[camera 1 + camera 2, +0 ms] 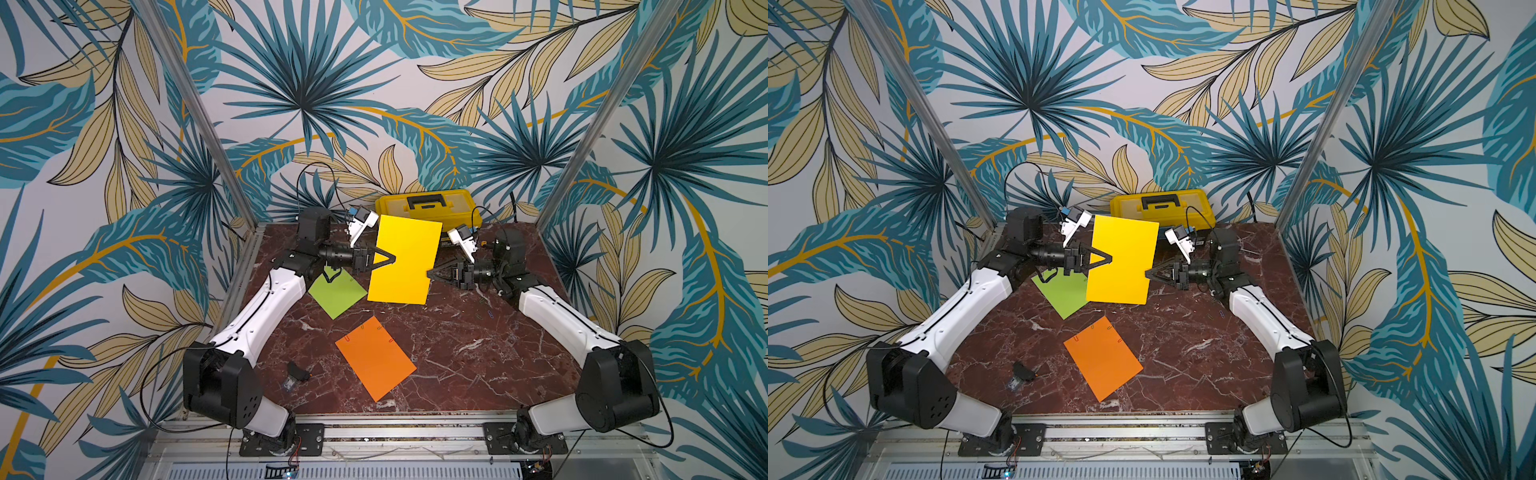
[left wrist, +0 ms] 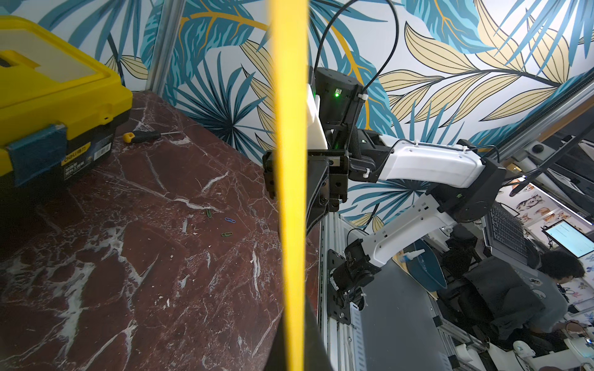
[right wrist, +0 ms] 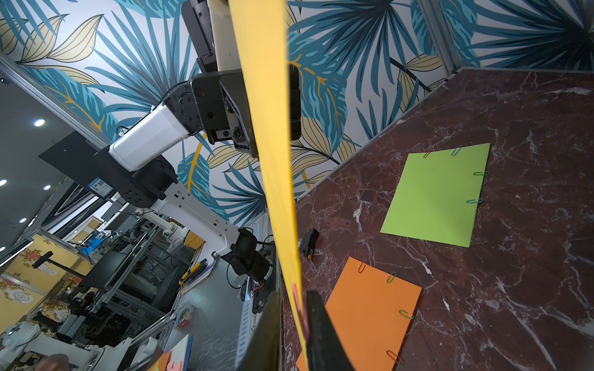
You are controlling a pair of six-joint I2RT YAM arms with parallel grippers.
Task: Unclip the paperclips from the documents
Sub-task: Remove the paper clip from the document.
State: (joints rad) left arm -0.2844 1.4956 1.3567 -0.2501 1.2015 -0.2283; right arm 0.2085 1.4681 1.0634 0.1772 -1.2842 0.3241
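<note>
Your left gripper is holding a yellow rectangular paper sheet aloft, your right gripper at its opposite edge; a lime green paper sheet and an orange paper sheet are lying flat nearby.

Paper: three, namely one yellow sheet, one lime green sheet, one orange sheet. Visible paperclips: twelve. Four on green, four on orange, one pink on yellow, three loose on the table at three o'clock. One toolbox at twelve o'clock. One screwdriver. One small black object at eight o'clock.
</note>
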